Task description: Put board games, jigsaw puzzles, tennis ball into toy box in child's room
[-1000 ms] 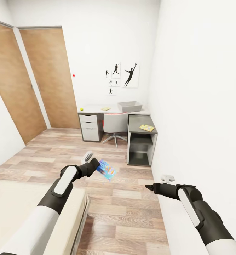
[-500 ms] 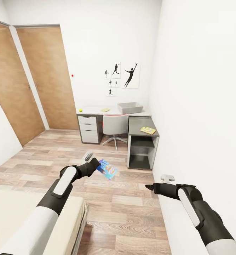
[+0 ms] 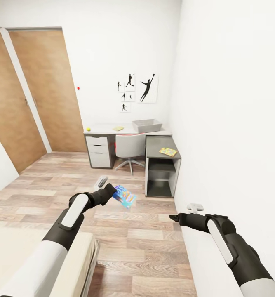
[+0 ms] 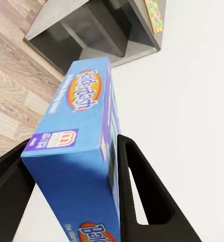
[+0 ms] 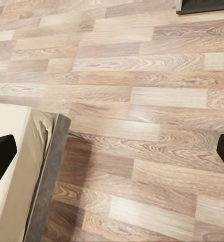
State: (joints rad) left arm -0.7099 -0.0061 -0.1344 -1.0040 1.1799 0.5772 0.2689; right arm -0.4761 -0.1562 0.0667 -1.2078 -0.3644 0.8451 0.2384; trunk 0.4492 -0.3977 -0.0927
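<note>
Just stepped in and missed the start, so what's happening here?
The robot is carrying a blue board game box clamped in its left gripper across the wood floor, facing the table at the far wall. The grey toy box, tennis ball and two jigsaw puzzles wait there. The right gripper is open, holding nothing.

A blue cardboard board-game box (image 4: 84, 151) with orange lettering sits clamped between the black fingers of the left gripper (image 3: 111, 191), held tilted above the wood-plank floor. Across the room, on the pale grey-white bench (image 3: 102, 129), stand a light grey rectangular toy box (image 3: 146, 125), a flat yellow jigsaw puzzle sheet (image 3: 118, 128) and a small yellow-green tennis ball (image 3: 88, 129). A second multicoloured puzzle sheet (image 3: 168, 152) lies on the bench's dark grey side wing.
</note>
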